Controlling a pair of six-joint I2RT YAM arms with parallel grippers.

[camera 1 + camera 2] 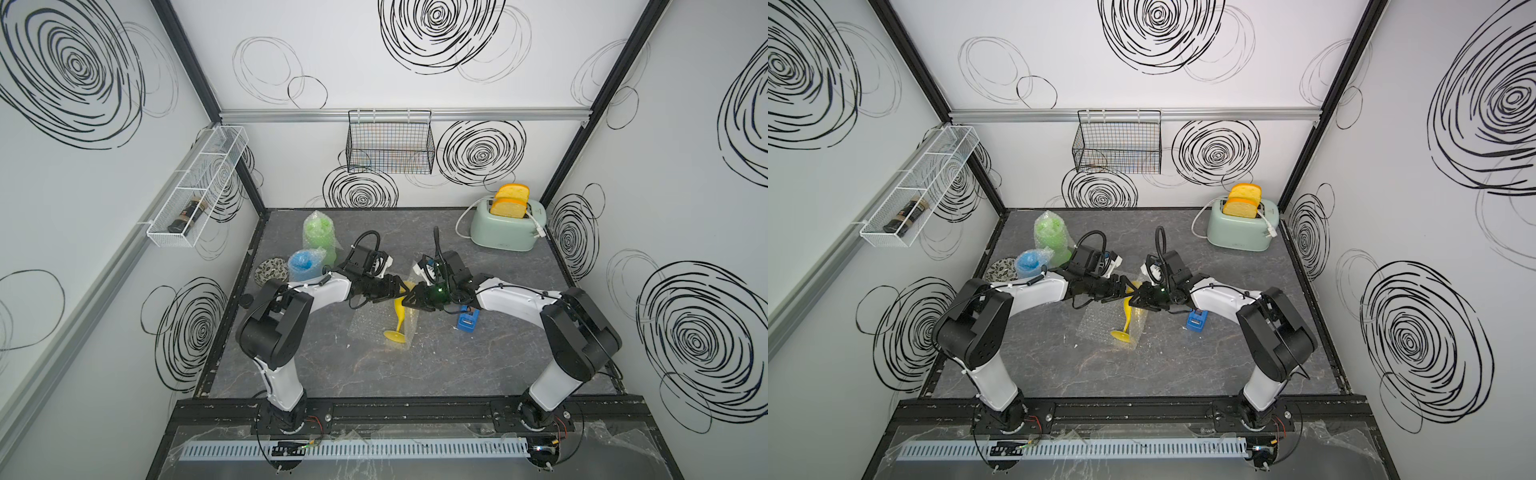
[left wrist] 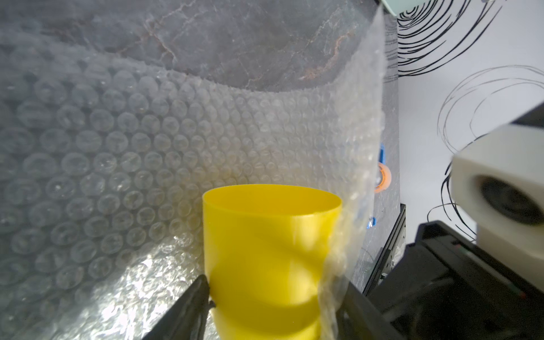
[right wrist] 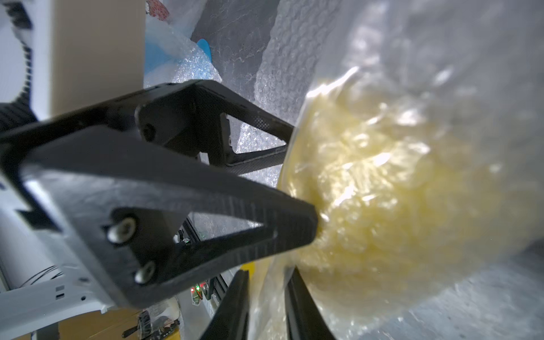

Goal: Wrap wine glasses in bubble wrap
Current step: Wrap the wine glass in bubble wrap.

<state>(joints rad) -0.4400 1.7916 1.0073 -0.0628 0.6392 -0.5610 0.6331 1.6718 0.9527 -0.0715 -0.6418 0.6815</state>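
Nothing legible on my cams: bottle (image 1: pixel 185 216) label, toaster (image 1: pixel 505 235) badge, tape roll (image 2: pixel 382 178) print all too blurred.

The dark grey marbled worktop (image 1: pixel 353 374) fills the lower middle of both top views. At its upper left stand a green goblet (image 1: pixel 318 237) and a blue goblet (image 1: pixel 303 264), each in bubble film, with a patterned dish (image 1: pixel 272 270) just left of the blue one. A mint toaster (image 1: pixel 505 232) holding bread slices sits at the upper right. Near the centre lies a clear bubble wrap sheet (image 1: pixel 365 328). The foot of a tilted yellow goblet (image 1: pixel 395 336) rests on it. A blue tape dispenser (image 1: pixel 467 322) lies to its right.
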